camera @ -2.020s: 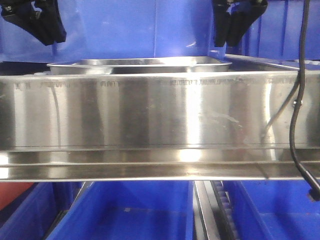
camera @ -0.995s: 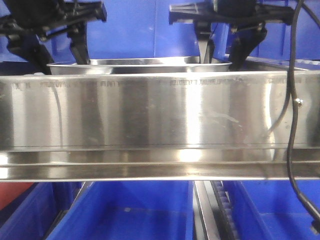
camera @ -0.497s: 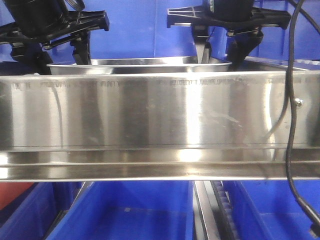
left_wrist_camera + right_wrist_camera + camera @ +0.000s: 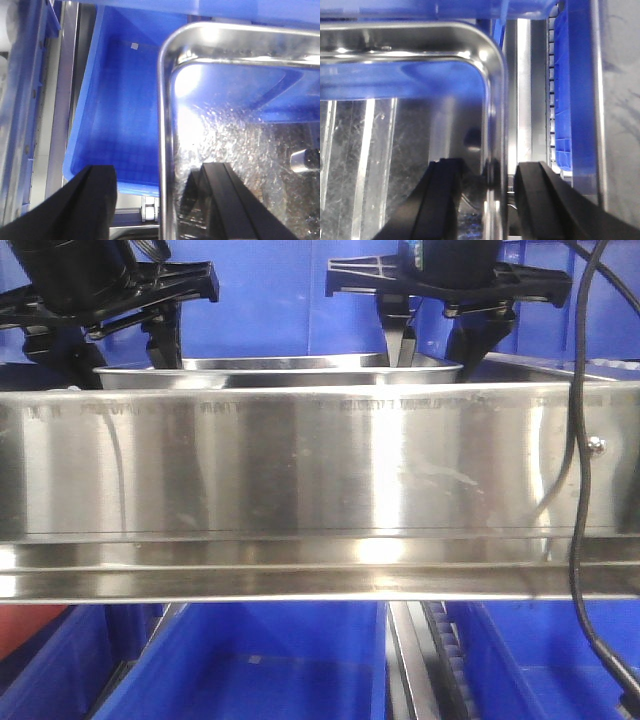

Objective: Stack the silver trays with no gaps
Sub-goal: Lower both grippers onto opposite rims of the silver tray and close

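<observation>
Counting off now: two grippers on show, the left gripper [image 4: 160,202] and the right gripper [image 4: 490,200]. One silver tray [image 4: 280,369] for sure, and whether another sits nested under it, can't tell. One brushed-steel rail [image 4: 300,470], one screw [image 4: 597,445] in it, one black cable [image 4: 578,500]. Three blue bins [image 4: 260,670] along the bottom

You have no text here that can be read. On the rail [image 4: 300,470], just below the tray [image 4: 280,368], a faint row of stamped characters runs along the top edge, too blurred to make out. Left of the tray, a small pale sticker [image 4: 134,46] sits inside the bin [image 4: 110,115]; nothing on it is legible.
</observation>
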### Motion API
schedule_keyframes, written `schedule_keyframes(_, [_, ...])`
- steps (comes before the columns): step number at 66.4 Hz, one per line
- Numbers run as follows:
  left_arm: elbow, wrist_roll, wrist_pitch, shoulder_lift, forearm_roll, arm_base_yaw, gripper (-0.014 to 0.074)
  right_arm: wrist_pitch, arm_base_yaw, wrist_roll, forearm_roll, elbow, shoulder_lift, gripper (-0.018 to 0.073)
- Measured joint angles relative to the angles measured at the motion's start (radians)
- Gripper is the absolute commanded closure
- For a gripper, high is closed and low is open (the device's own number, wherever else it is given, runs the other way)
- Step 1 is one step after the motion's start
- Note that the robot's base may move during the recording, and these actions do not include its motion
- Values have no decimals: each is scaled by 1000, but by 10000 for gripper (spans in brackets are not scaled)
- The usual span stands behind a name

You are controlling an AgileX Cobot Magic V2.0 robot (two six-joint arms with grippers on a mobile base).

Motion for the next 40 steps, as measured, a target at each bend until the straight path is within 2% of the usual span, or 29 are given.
schedule_keyframes(22, [-2,0,4,0,0,0,311,0,0,0,0,0,0,358])
schedule_keyframes(28, [-2,0,4,0,0,0,325,0,0,0,0,-2,0,389])
schedule_keyframes(34, [-2,0,5,0,0,0,397,2,0,0,2,-2,0,475])
schedule_keyframes(40, [-2,0,5,0,0,0,538,4,0,0,2,-2,0,565])
